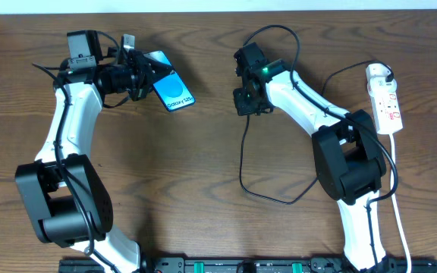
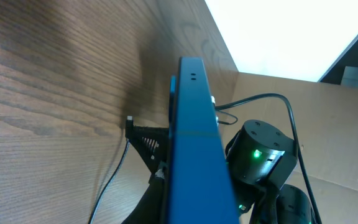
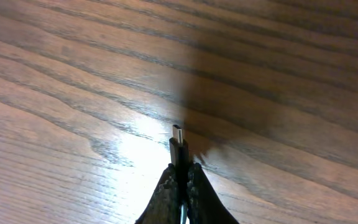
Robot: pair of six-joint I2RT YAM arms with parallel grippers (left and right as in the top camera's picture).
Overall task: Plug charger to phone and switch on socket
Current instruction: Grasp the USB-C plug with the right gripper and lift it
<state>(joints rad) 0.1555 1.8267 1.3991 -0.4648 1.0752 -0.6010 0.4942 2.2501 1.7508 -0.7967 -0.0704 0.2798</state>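
Note:
My left gripper is shut on the phone, which is lifted and tilted, its bright blue screen up, at the upper left. In the left wrist view the phone runs edge-on away from the jaws. My right gripper is shut on the charger connector, whose metal tip sticks out past the fingertips above the wood. The thin black charger cable loops down the table and back to a white plug in the socket, a white power strip at the far right.
The right arm, with its green light, shows beyond the phone in the left wrist view. The socket's white cord runs down the right edge. A cardboard wall stands at the right side of the table.

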